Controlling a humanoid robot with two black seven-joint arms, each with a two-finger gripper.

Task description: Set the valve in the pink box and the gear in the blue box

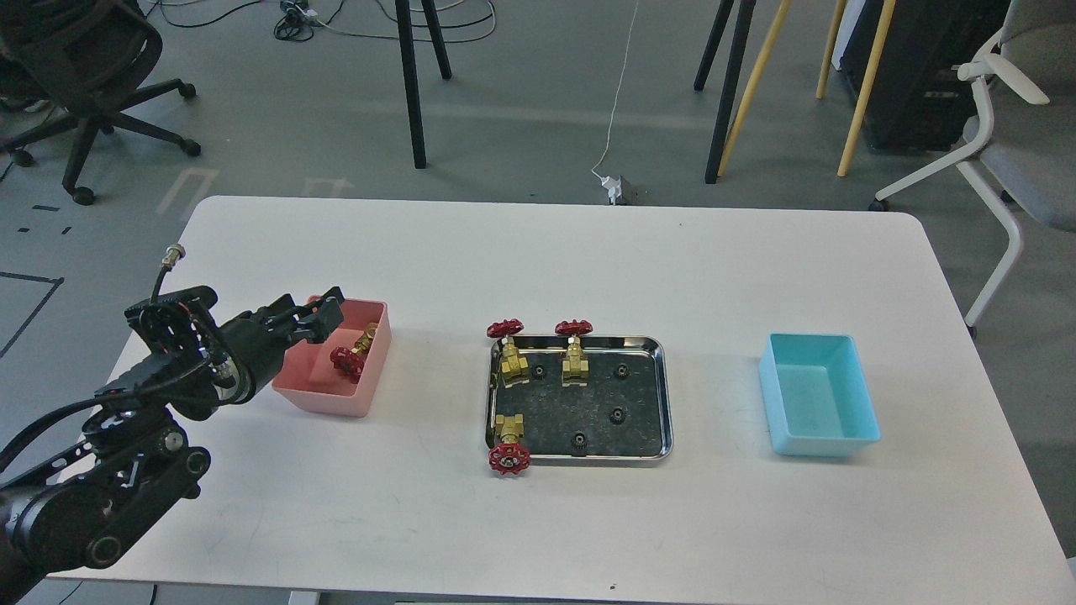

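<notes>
The white table (538, 521) carries a steel tray (664, 395) (three valves, four gears inside) between the pink box (324, 395) and blue box (820, 395). The left gripper (324, 315) hovers over the pink box's left rim, its jaw gap unreadable, with one valve (353, 353) lying in the box just beside and below it.

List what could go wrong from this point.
1. The left pincer hangs over the pink box's near-left rim; pulling back low might snag and shift the box.
2. Gears in the steel tray are tiny and flat, so a grasp may slip.
3. The front valve overhangs the tray's edge and could tip out.
</notes>
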